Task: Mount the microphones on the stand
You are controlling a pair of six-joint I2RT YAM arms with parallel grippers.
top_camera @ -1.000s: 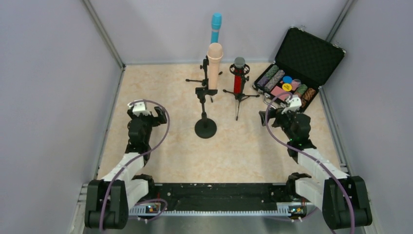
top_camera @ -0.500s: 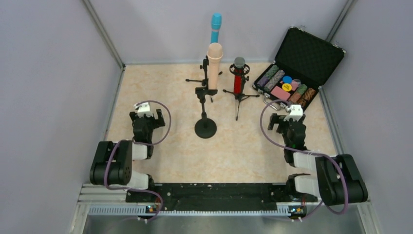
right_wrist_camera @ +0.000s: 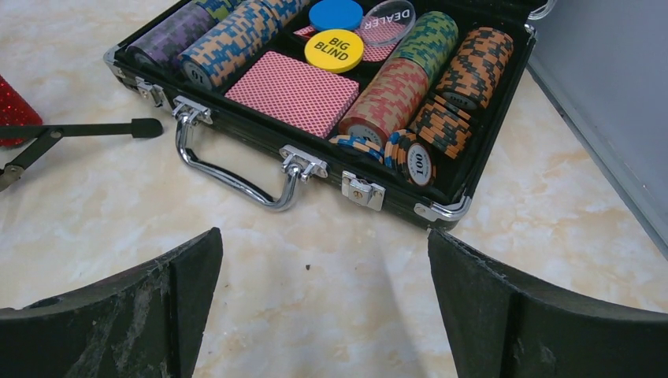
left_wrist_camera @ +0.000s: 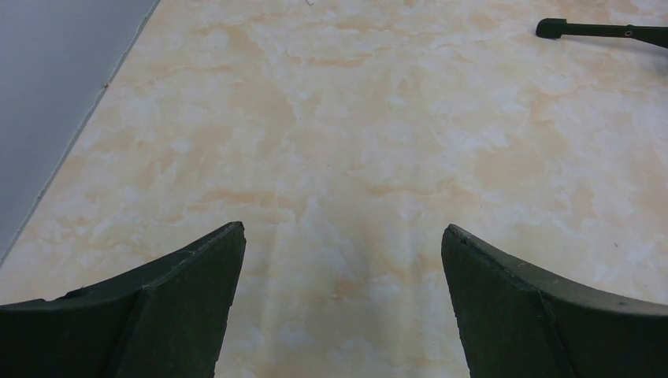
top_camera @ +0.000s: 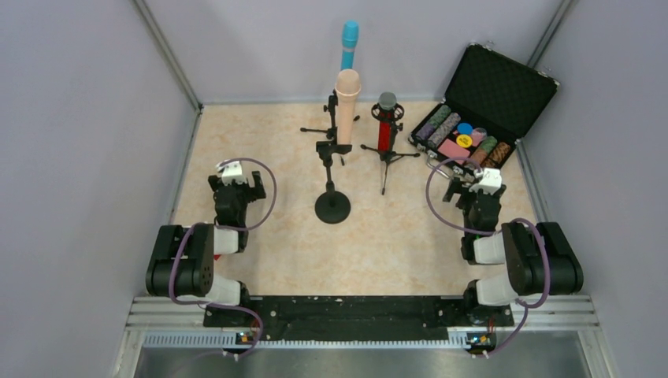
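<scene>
Three upright mics on stands (top_camera: 332, 206) at the table's (top_camera: 394, 236) far middle: peach mic (top_camera: 347, 102), teal mic (top_camera: 349, 43) behind it, glittery red mic (top_camera: 384, 130) with a silver head. Left gripper (left_wrist_camera: 343, 236) and right gripper (right_wrist_camera: 324, 236) gape wide, holding nothing. In the case (top_camera: 498, 88), tokens (right_wrist_camera: 334, 49) read "BIG BLIND", "DEALER", "100".

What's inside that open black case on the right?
The case holds rows of poker chips, a red-backed card deck, a yellow Big Blind button, a blue disc and a clear Dealer button. Anything beneath them is hidden.
</scene>
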